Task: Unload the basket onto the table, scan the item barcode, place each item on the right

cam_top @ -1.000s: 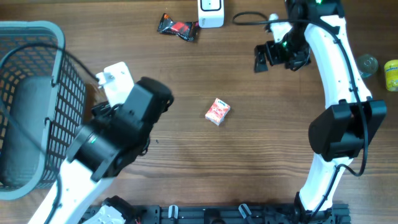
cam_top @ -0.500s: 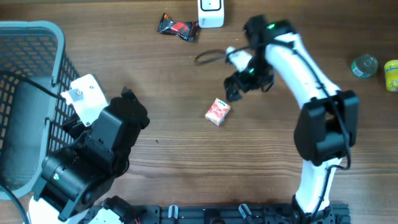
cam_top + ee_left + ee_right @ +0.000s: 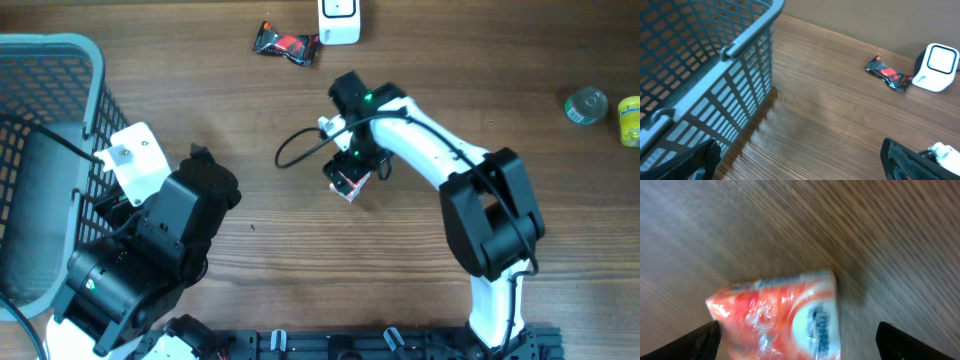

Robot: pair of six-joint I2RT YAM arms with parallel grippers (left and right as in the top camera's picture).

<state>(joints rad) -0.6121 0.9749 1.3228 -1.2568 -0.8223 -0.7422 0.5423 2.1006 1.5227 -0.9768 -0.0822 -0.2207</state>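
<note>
The right gripper (image 3: pixel 352 166) is open wide and holds nothing. It hangs right over the small packet (image 3: pixel 785 315), which lies flat on the wooden table (image 3: pixel 420 300), near the middle. In the right wrist view the packet sits between the two fingers (image 3: pixel 697 342) and a bit ahead of them. Its long side runs across, from one finger toward the other, tipped a little. So I think the gripper only needs to go down and close.

The left gripper (image 3: pixel 800 167) is open and empty too. It is well away, near the blue basket (image 3: pixel 60 150), so the right arm is much closer.

The packet is red and orange with a white patch and blue letters. It is wrapped in shiny plastic. I cannot see a barcode on the side that shows.

The white scanner (image 3: pixel 338 20) stands at the far edge of the table, well apart from the packet.
</note>
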